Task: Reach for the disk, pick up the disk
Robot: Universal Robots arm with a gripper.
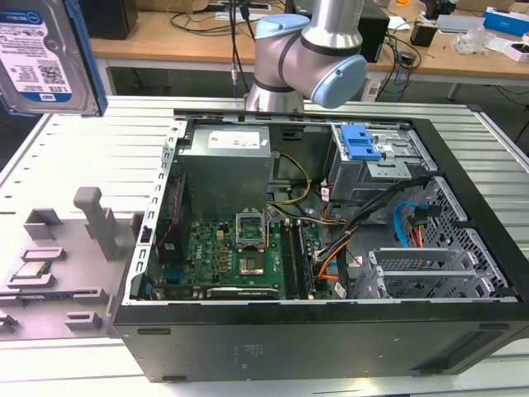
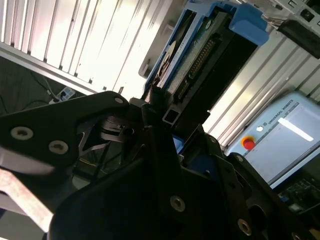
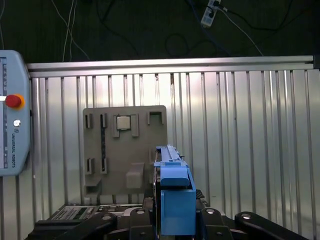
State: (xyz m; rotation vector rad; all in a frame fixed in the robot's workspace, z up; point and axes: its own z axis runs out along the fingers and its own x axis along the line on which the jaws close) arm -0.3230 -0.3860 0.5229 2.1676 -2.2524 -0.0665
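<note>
A flat rectangular silver metal hard disk with a white-and-blue label, framed by a blue plastic caddy [image 1: 45, 50], hangs in the air at the upper corner of the exterior view's left. It is well above the ribbed aluminium desk [image 1: 83, 141] and apart from the open black desktop computer case [image 1: 314, 339].

In the first wrist view the disk appears edge-on, rising out of the black two-fingered tool [image 3: 176, 220]. A grey plastic fixture plate [image 3: 150, 135] lies on the desk well below it.

The tool is clenched on the disk. Its black fingers [image 2: 159, 150] sit on either side of it near one short end, closed down to about the thickness of the caddy. The second wrist view shows a row of connector pins along the disk's edge, just beyond the grip.

The disk probably handles as a dense, rigid block, heavy for its size. Its bare metal face is likely slick, and the pins and circuit board are fragile. The blue caddy frame therefore looks the safer place to hold, gripped firmly and kept from knocks.
</note>
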